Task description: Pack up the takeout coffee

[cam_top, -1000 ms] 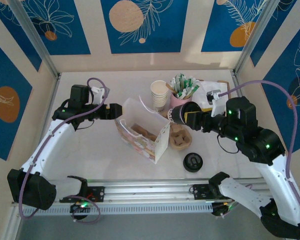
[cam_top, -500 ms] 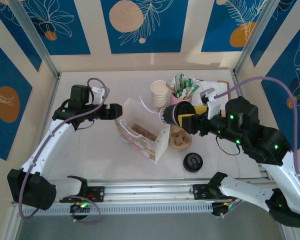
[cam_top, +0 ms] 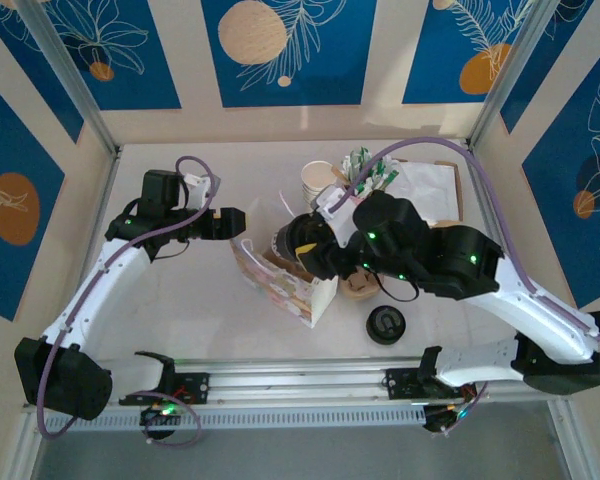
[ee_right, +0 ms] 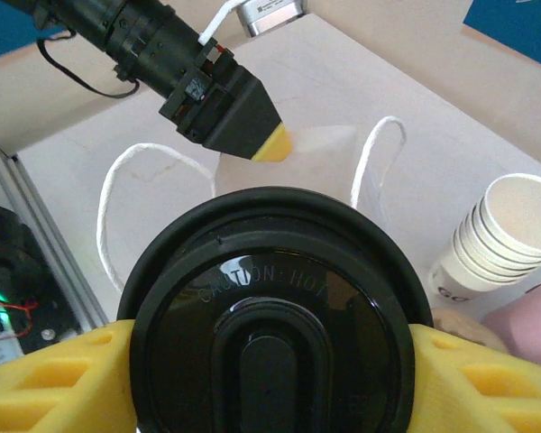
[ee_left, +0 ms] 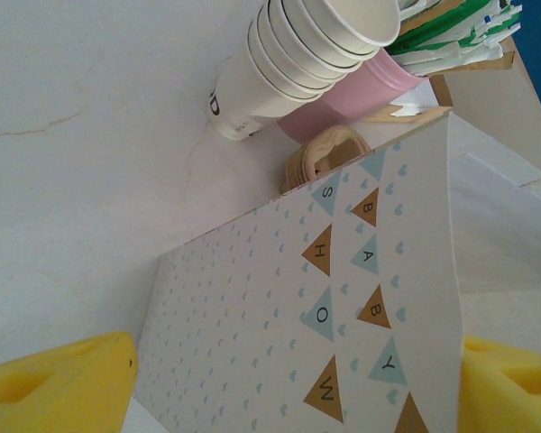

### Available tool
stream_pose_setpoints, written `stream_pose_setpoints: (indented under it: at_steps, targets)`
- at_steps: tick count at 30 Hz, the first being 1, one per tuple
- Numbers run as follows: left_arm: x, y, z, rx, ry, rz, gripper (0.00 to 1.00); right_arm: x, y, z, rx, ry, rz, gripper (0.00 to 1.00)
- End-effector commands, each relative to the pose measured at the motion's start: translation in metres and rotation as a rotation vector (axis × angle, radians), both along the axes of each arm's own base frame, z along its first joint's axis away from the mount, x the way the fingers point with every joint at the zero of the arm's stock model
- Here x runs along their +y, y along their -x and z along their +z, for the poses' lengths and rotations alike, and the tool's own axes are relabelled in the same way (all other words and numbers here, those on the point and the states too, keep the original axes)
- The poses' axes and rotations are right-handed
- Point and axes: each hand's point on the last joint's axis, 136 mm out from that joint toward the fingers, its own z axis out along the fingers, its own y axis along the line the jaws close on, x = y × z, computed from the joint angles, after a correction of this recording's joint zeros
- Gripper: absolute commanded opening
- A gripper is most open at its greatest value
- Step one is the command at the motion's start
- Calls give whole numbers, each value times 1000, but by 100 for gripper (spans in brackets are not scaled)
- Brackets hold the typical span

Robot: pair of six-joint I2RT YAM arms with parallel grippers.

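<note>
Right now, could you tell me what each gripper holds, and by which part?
Right gripper holds the coffee cup by its sides; left gripper holds nothing.

Cup stack (cam_top: 318, 186) stands close behind the bag (cam_top: 285, 290).

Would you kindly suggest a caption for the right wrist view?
Lidded coffee cup gripped in the right jaws over the open paper bag, with the left jaws open.
</note>
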Motion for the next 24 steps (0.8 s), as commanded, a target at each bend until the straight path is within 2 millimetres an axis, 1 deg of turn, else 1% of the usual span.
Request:
stream_pose_setpoints:
  at_steps: [1,7,10,19,24]
  targets:
    - [-5,7,-2,11,11,-23,81,-5,-6,7,-71,68,-13,56]
    - [-6,7,-1,9,11,-23,81,7,-15,-15,-92,183,4,56]
    - [-6,7,-1,9,11,-23,81,15,-16,-22,-86,215,34,56]
    - [-6,8,0,3,12,-27,82,29,-33,-51,3,292,89,55]
    - [-6,8,1,2,11,-28,82,35,-40,-63,29,320,118,55]
